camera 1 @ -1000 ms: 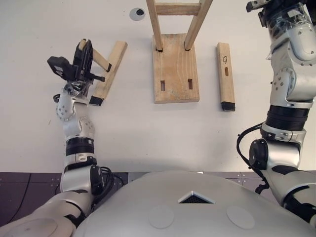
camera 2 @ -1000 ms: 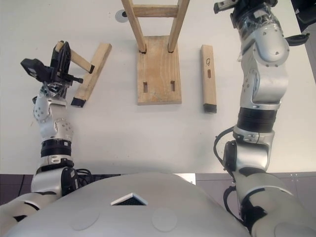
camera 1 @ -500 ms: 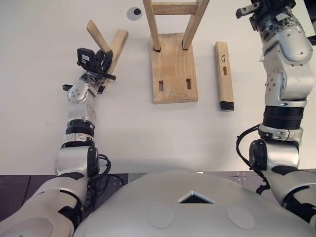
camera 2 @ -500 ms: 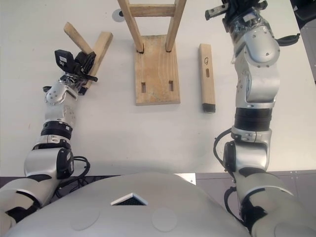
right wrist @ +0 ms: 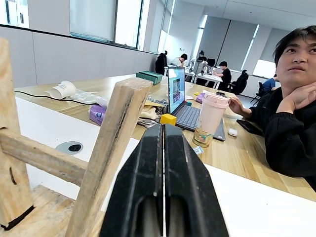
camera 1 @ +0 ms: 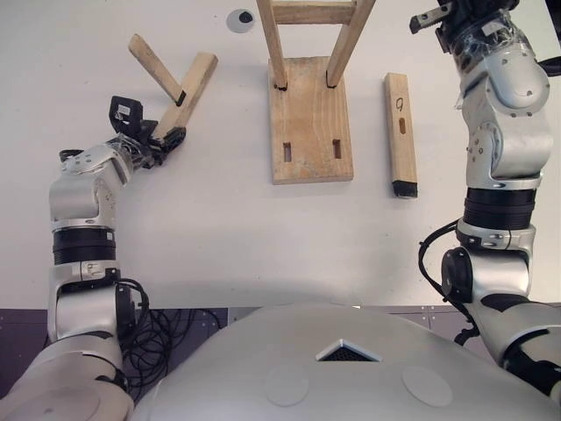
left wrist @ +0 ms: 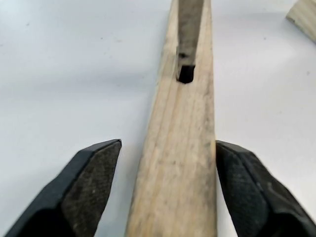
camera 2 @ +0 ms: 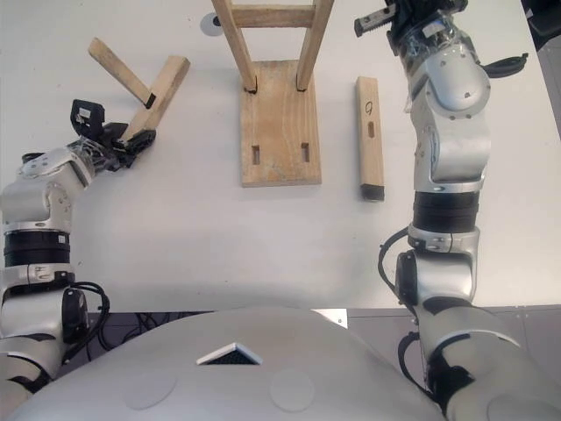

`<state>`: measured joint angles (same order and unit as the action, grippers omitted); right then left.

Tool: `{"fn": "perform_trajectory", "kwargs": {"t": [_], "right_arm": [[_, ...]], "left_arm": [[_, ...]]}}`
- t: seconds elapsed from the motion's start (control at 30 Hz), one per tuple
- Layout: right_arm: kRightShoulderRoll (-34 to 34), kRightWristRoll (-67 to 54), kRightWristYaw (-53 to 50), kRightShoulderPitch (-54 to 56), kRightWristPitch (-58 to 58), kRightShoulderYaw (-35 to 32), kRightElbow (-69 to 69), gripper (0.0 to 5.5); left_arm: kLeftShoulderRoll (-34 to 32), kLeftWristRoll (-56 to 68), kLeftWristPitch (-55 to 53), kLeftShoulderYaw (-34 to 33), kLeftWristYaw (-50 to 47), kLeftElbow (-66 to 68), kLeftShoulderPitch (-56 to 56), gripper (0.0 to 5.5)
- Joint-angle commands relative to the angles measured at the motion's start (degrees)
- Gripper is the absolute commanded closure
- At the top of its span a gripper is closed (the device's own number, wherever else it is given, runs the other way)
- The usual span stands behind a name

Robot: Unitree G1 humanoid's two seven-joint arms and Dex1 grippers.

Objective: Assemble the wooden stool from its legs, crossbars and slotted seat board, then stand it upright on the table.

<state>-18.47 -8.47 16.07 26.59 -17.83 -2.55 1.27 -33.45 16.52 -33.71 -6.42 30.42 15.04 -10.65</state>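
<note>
Seat board point(camera 1: 310, 123): flat on the tabletop point(camera 1: 263, 228), mid-width, toward the far edge.
Done: upright legs point(camera 1: 273, 44) and crossbar point(camera 1: 313, 13) seated in its far slots.
Left hand point(left wrist: 168, 145): wide open astride the left leg point(camera 1: 188, 92), which carries the second crossbar point(camera 1: 156, 68); gripping nothing.
Right hand point(right wrist: 163, 129): closed, empty, raised by the upright legs.
Loose leg point(camera 1: 400, 132): between board and right edge.
Outstanding: second side unjoined, near slots point(camera 1: 287, 151) empty, stool not upright.

Left, crossbarred leg point(camera 1: 190, 91); centre, seat board point(camera 1: 310, 167); right, loose leg point(camera 1: 400, 132).
</note>
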Motion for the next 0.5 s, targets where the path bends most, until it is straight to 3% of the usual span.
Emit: {"fn": "perform_trajectory", "kwargs": {"t": [0.03,0.27,0.37,0.5], "right_arm": [[0.26,0.27,0.56,-0.43,0.28,0.25,0.58,5.50],[-0.70,5.53,-4.51,4.81,4.11,-0.36,-6.59,5.50],[0.09,-3.15,-2.47,7.87,1.04,-7.55,-10.05,5.50],[-1.97,-11.80,3.35,12.50,-2.95,-12.63,-12.94,4.86]], "left_arm": [[-0.60,-1.77,-1.28,0.83,0.49,0.81,4.67,2.35],[2.96,-2.66,7.89,-0.32,-1.10,1.95,7.92,3.24],[5.93,2.00,12.66,-5.19,-1.76,-1.44,4.31,3.51],[7.65,8.97,9.44,-9.31,-3.12,-10.19,-3.88,3.51]]}}
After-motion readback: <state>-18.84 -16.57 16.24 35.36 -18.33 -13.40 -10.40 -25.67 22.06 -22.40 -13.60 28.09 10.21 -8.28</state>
